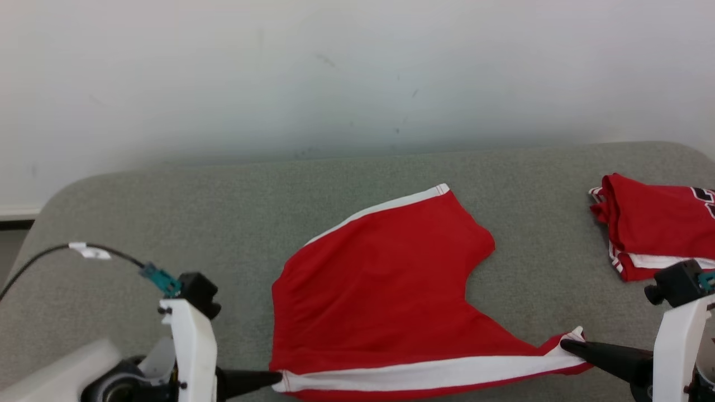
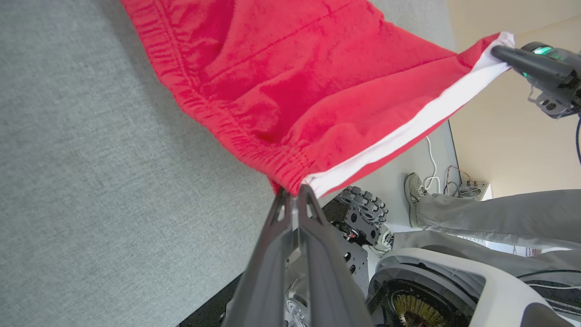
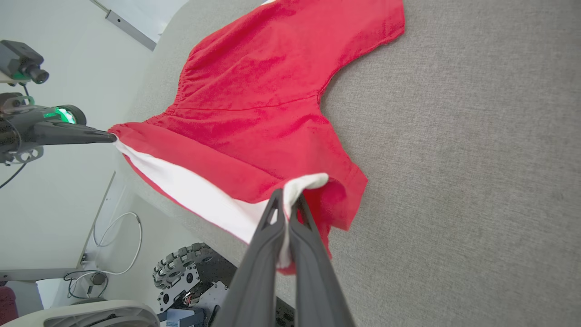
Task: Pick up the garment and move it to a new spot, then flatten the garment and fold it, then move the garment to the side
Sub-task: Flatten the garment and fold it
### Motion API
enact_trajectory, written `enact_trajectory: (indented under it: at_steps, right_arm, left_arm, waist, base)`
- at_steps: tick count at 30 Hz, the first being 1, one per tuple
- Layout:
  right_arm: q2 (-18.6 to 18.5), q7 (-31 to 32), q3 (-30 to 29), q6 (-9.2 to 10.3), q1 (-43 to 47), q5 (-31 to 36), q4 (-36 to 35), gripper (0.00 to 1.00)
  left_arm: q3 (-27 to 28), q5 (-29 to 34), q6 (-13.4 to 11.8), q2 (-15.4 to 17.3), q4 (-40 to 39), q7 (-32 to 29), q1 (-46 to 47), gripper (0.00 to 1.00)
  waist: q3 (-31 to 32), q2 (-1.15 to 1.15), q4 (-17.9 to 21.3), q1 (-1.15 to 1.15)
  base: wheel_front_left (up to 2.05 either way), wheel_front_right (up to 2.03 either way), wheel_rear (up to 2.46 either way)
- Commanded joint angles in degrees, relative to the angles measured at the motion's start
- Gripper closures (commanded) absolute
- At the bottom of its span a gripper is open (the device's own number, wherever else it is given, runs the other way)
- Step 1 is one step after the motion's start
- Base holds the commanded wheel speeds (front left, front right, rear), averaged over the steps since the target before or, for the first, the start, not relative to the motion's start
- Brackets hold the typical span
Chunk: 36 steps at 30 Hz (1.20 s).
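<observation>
Garment (image 1: pixel 380 290) — red shorts, white side stripe — lies spread on the grey fabric table (image 1: pixel 195 212) (pale wall (image 1: pixel 335 67) behind), near edge stretched between left gripper (image 1: pixel 278 378) and right gripper (image 1: pixel 563 344), both clamped on it.

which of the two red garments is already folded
The red garment with black print at the right edge, stacked in neat layers. The red shorts with white stripes in the middle lie spread open, unfolded.
</observation>
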State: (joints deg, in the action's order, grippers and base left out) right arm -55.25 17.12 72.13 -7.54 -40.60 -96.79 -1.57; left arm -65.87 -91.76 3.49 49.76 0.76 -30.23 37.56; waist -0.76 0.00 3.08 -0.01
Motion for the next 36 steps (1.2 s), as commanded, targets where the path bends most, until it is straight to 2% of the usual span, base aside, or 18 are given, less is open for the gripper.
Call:
enact_trajectory:
  at_steps: [1, 6, 12, 16, 23, 27, 36]
  right_arm:
    - [-0.2, 0.5, -0.2, 0.12, -0.9, -0.5, 0.3, 1.0]
    - [2.9, 8.1, -1.1, 0.12, -7.7, -7.4, 4.4, 1.0]
    - [7.2, 15.5, -2.0, 0.12, -18.8, -13.2, 13.5, 1.0]
    - [10.1, 20.1, -1.1, 0.12, -26.1, -14.8, 21.1, 1.0]
    - [16.2, 22.8, -0.1, 0.12, -36.4, -14.7, 32.0, 1.0]
    - [19.9, 23.9, 0.5, 0.12, -40.9, -13.3, 37.4, 1.0]
    - [24.2, 23.2, 0.9, 0.12, -47.1, -10.9, 45.9, 1.0]
  left_arm:
    - [0.5, -1.1, -0.1, -0.2, 0.2, -0.6, 1.0, 1.0]
    - [2.5, -4.8, -1.6, -0.7, 3.0, -8.0, 7.8, 1.0]
    - [4.4, -4.7, -0.7, -3.1, 8.1, -14.3, 16.7, 1.0]
    - [5.9, -6.6, -1.3, -5.3, 11.5, -18.0, 22.0, 1.0]
    - [7.7, -6.1, -1.9, -8.1, 15.7, -20.8, 29.5, 1.0]
    - [8.7, -5.8, -1.3, -8.7, 16.7, -20.9, 31.9, 1.0]
    - [9.7, -5.3, 0.0, -10.5, 18.6, -20.2, 34.4, 1.0]
  waist:
    - [-1.5, 0.0, -0.6, 0.01]
    - [-7.2, 0.0, -1.2, 0.01]
    - [-14.6, 0.0, -3.1, 0.01]
    - [-18.3, 0.0, -4.2, 0.01]
    - [-23.4, 0.0, -5.7, 0.01]
    - [-26.0, 0.0, -6.4, 0.01]
    - [-28.7, 0.0, -8.7, 0.01]
  base:
    - [0.0, 0.0, 0.0]
    - [0.0, 0.0, 0.0]
    - [0.0, 0.0, 0.0]
    - [0.0, 0.0, 0.0]
    - [0.0, 0.0, 0.0]
    - [0.0, 0.0, 0.0]
    - [0.0, 0.0, 0.0]
